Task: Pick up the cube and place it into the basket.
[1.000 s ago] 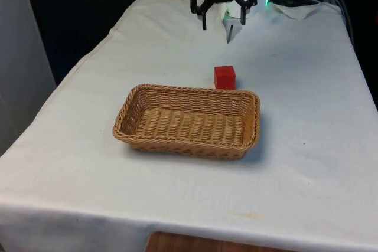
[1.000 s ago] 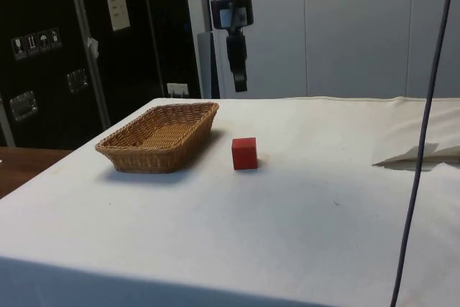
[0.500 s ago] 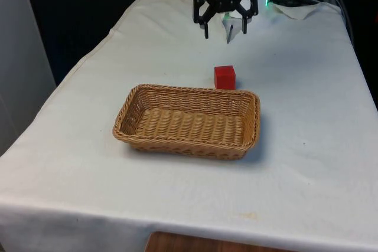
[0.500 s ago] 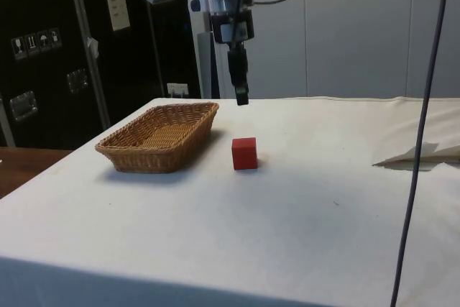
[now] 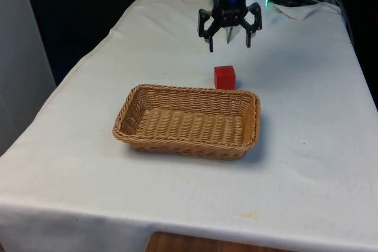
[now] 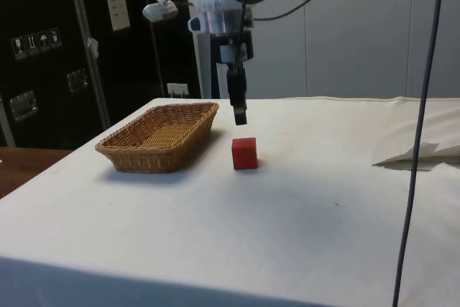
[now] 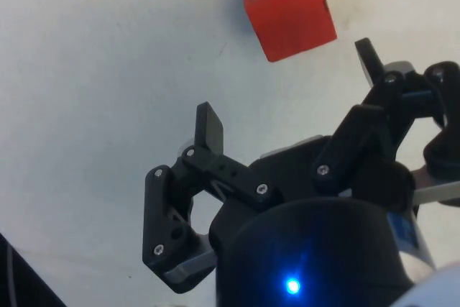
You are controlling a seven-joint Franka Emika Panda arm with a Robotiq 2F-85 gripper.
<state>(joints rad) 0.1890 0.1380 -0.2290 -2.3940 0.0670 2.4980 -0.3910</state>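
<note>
A red cube rests on the white cloth just behind the far rim of a woven basket. The side view has the cube to the right of the basket. My gripper hangs open in the air above and slightly behind the cube, its fingers spread wide with nothing between them. Seen from the side, the gripper hovers a short way over the cube's top. In the wrist view the cube lies ahead of the open gripper, beyond the fingertips.
Crumpled white cloth and cables lie at the table's far end on the front view's right. A fold of cloth sits at the side view's right. A thin cable hangs down in the side view's foreground.
The gripper has come down and forward towards the cube, staying open. The cube and basket have not moved.
</note>
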